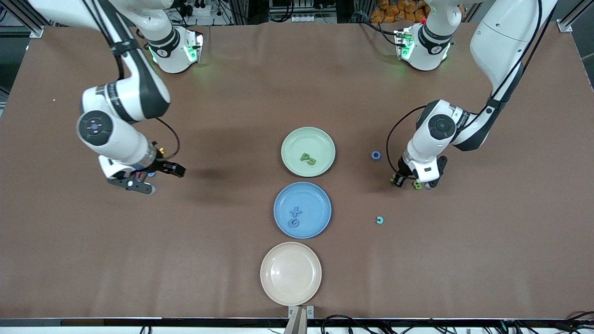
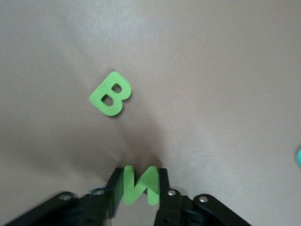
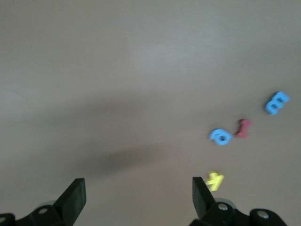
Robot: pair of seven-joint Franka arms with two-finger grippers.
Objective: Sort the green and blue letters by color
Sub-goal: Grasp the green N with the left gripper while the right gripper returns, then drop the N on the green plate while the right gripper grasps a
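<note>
A green letter N (image 2: pixel 139 185) is pinched between the fingers of the left gripper (image 1: pixel 416 182), low over the bench (image 1: pixel 139 260); a lift and carry to the green plate (image 1: pixel 325 139) is judged next. The right gripper (image 1: pixel 155 178) moves, fingers spread. Counted: three plates; two green letters on the green plate, two blue on the blue plate (image 1: pixel 320 197); a green B (image 2: pixel 111 94) loose just beside the N, and two blue letters seen under the right arm.

table (image 1: pixel 232 93): brown | three plates (image 1: pixel 291 273) in row | loose letters (image 1: pixel 379 220) at both ends

Teal piece (image 2: pixel 298 157) cut by the left wrist view's edge, shape unreadable; letters under right hand (image 1: pixel 139 178) mostly hidden.
</note>
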